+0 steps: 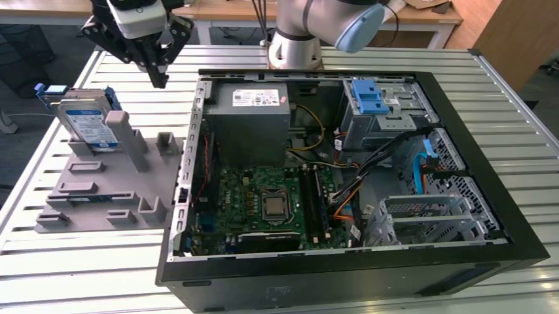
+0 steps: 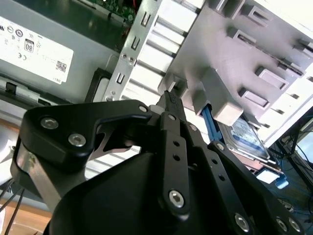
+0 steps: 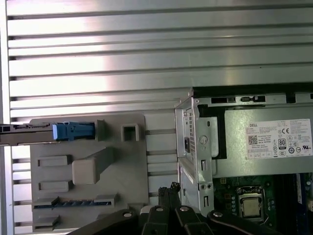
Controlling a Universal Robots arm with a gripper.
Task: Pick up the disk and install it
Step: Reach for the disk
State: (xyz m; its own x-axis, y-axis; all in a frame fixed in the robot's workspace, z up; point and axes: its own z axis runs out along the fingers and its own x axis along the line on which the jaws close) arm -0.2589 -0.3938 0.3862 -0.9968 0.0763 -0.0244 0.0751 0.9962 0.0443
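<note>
The table (image 1: 88, 275) is made of long, ribbed, pale metal slats that catch the light. On it lies a big black computer case (image 1: 349, 278) with its side off, so you look straight down on a green motherboard (image 1: 262, 196), a boxy grey power supply (image 1: 249, 124) and a tangle of coloured cables. At the exterior view's left of the case sits a matte grey plastic stand (image 1: 105, 190), blocky, with raised posts and slots. The disk (image 1: 89, 125) stands upright on its edge in the far slot of that stand. It is a flat silver metal slab with a white-and-blue label on its face, clipped into a blue plastic frame whose ends poke out at the top. In the first wrist view the disk (image 3: 73, 131) shows edge-on as a thin strip with the blue clip beside it. In the second wrist view its labelled face (image 2: 247, 137) peeks out behind a grey post. The gripper (image 1: 159, 80), black and angular with bolted links, hangs in the air on the pale arm (image 1: 306, 26), over the slats between the stand and the far corner of the case. Its fingers are pressed together into one narrow point with nothing between them, and both wrist views show the same. The disk sits lower and off to the exterior view's left of the fingertips, near but clearly apart from them.
</note>
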